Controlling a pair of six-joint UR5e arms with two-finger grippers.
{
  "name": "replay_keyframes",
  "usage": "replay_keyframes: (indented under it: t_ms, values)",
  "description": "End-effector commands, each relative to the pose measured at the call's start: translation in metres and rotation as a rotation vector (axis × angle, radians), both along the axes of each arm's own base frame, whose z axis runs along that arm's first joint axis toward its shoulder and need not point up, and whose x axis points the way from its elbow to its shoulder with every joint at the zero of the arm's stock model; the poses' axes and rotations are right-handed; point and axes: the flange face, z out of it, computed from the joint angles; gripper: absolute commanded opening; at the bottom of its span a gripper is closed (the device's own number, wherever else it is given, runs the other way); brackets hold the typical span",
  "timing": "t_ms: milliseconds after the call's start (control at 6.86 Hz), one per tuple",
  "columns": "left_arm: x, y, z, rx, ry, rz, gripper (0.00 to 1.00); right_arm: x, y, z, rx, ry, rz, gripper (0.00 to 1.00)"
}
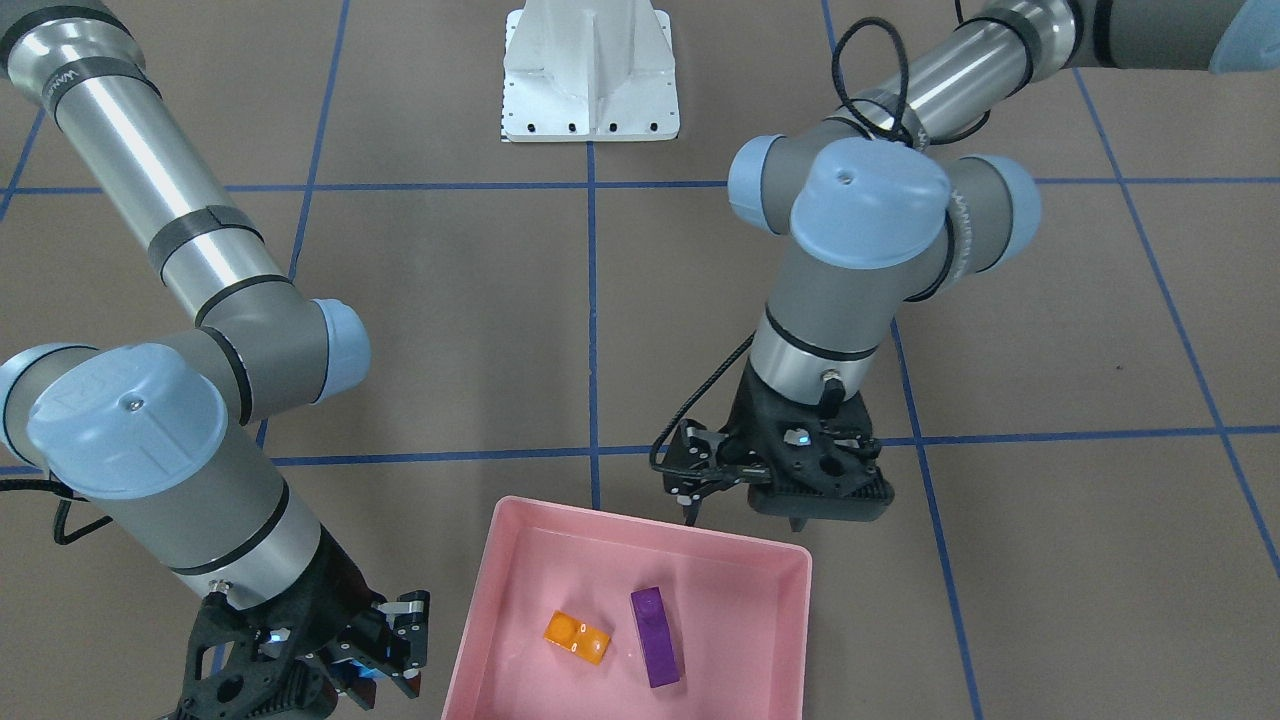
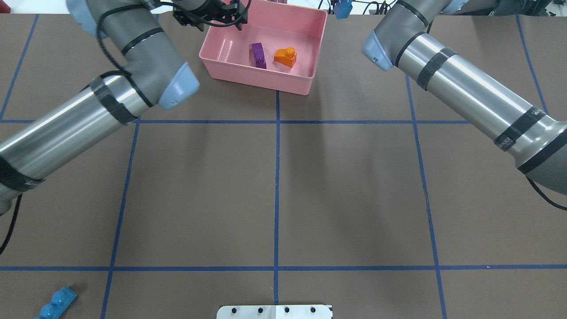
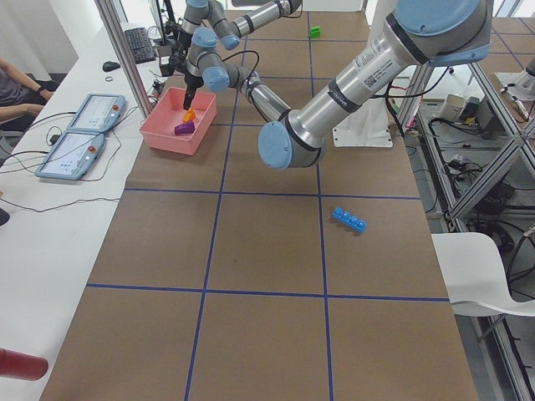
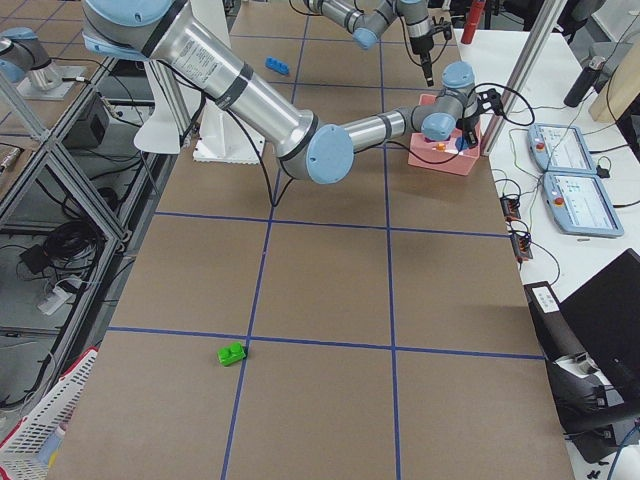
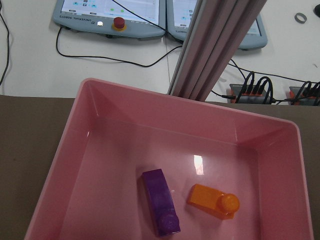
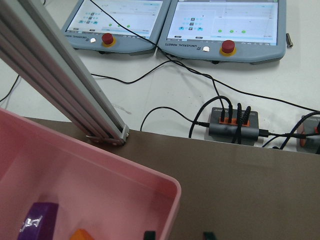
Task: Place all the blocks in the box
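Observation:
The pink box (image 1: 640,528) holds an orange block (image 1: 577,637) and a purple block (image 1: 655,637), also seen in the left wrist view as orange (image 5: 212,201) and purple (image 5: 160,201). My left gripper (image 2: 230,17) hangs over the box's edge, looks open and holds nothing. My right gripper (image 1: 365,685) is beside the box's other side, shut on a small blue cube (image 2: 343,8). The long blue bar (image 2: 55,303) lies near the robot's base on the left. The green cube (image 4: 232,353) lies far off on the right end.
The white base plate (image 1: 590,70) stands at the robot's side of the table. Beyond the box's far edge are an aluminium post (image 6: 60,75), control tablets (image 6: 220,25) and cables. Blue tape lines cross the brown table.

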Motion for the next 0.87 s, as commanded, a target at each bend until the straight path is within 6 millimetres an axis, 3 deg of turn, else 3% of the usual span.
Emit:
replay_keyframes:
  t_ms: [0, 146, 291, 437, 583, 729]
  values:
    - [-0.09, 0.068, 0.099, 0.012, -0.083, 0.15, 1.0, -0.008, -0.001, -0.032, 0.02, -0.012, 0.037, 0.0]
    - [-0.122, 0.107, 0.136, -0.005, -0.123, 0.184, 1.0, -0.03, 0.004, -0.046, 0.034, 0.003, 0.054, 0.0]
    - [-0.15, 0.151, 0.159, 0.008, -0.15, 0.231, 1.0, -0.063, 0.013, -0.053, 0.047, 0.029, 0.072, 0.0]
    - [-0.174, 0.187, 0.174, 0.011, -0.161, 0.247, 1.0, -0.099, 0.025, -0.065, 0.065, 0.053, 0.083, 0.0]
    - [-0.185, 0.208, 0.183, -0.007, -0.152, 0.265, 1.0, -0.122, 0.038, -0.069, 0.079, 0.062, 0.081, 0.03]
    - [-0.191, 0.22, 0.201, -0.035, -0.164, 0.271, 1.0, -0.134, 0.045, -0.069, 0.077, 0.063, 0.089, 0.8]
